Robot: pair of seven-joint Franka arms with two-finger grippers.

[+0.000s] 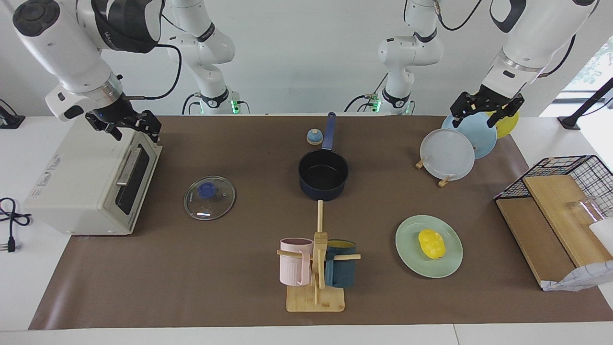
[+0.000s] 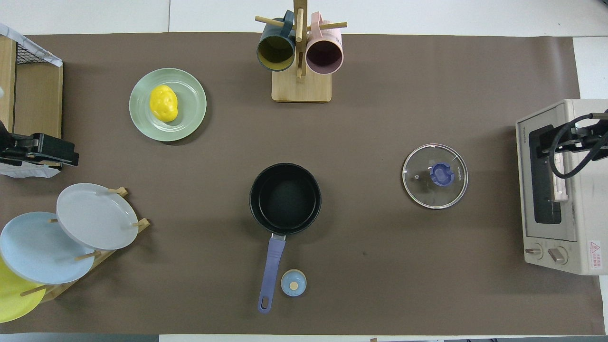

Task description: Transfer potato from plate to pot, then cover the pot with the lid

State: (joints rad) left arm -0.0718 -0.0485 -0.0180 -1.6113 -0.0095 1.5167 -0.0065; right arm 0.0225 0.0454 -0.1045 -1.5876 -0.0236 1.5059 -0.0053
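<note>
Neither step begun: small yellow toy potato (image 1: 431, 243) rests on mint-green round plate (image 1: 450, 261); left gripper (image 1: 487, 112), jaws apart and empty, should descend onto it.

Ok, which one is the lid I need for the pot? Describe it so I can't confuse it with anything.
Start at the toaster oven at the right arm's end of the table. The lid lies flat on the brown mat between that oven and the pot. It is clear glass with a metal rim and blue knob, unlike the small blue-topped dome by the pot's handle.

Robot lab, kitchenware staged on brown mat (image 1: 239, 287)
</note>
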